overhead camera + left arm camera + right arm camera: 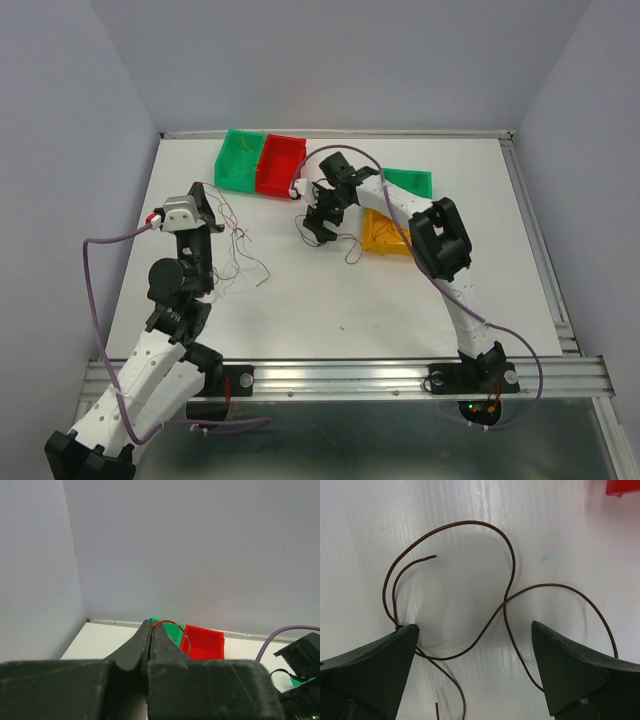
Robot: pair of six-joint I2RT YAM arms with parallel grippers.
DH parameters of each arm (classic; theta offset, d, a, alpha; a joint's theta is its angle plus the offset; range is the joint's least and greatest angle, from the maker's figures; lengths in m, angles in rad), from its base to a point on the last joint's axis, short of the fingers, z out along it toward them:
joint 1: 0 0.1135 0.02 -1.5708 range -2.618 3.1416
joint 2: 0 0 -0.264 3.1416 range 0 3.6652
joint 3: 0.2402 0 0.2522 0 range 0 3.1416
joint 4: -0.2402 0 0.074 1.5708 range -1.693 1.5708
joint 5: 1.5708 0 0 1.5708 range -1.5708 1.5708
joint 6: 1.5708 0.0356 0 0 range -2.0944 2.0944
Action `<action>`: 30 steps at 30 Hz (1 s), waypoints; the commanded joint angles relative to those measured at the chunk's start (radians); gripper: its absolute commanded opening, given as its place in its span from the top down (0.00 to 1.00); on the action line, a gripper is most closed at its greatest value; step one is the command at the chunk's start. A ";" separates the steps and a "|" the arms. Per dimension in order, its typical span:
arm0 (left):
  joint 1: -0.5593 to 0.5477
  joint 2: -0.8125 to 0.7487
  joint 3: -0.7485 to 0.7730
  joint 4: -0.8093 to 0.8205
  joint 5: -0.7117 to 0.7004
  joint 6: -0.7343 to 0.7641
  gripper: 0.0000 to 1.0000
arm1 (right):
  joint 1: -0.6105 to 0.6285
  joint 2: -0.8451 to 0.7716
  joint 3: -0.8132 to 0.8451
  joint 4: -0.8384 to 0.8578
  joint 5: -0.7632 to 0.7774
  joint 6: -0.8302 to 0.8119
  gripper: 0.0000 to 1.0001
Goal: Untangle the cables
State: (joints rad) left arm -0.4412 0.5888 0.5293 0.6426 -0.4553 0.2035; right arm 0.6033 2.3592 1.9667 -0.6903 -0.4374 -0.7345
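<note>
The cables are thin curly strands on the white table. A loose tangle point(238, 245) lies right of my left gripper point(205, 195), which is raised and shut on a dark red strand point(172, 623) that loops out of its tips point(151, 627). A brown wire point(350, 250) lies apart near the table's middle. My right gripper point(319, 228) hovers low over it, jaws wide open. In the right wrist view the brown wire point(506, 600) curls on the table between the open fingers point(474, 626), and one loop touches the left fingertip point(405, 635).
A green bin point(240, 158) and a red bin point(280, 165) stand side by side at the back. Another green bin point(410, 181) and a yellow bin point(385, 236) lie right of the right gripper. The red bin point(205, 642) shows ahead of the left gripper.
</note>
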 commanded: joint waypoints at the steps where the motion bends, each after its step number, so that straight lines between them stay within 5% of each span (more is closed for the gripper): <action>1: 0.004 -0.024 -0.009 0.046 0.009 0.004 0.97 | -0.002 -0.026 0.009 -0.071 -0.073 -0.019 0.01; 19: 0.004 -0.033 -0.005 0.034 0.009 0.002 0.97 | 0.000 -0.110 -0.157 -0.074 -0.181 -0.049 0.07; 30: 0.004 -0.046 -0.005 0.029 0.010 0.000 0.97 | 0.084 0.012 -0.150 -0.026 0.115 0.141 0.33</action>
State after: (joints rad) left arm -0.4412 0.5587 0.5293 0.6285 -0.4515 0.2035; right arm 0.6624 2.2814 1.8320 -0.6750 -0.4358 -0.6827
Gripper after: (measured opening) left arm 0.055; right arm 0.696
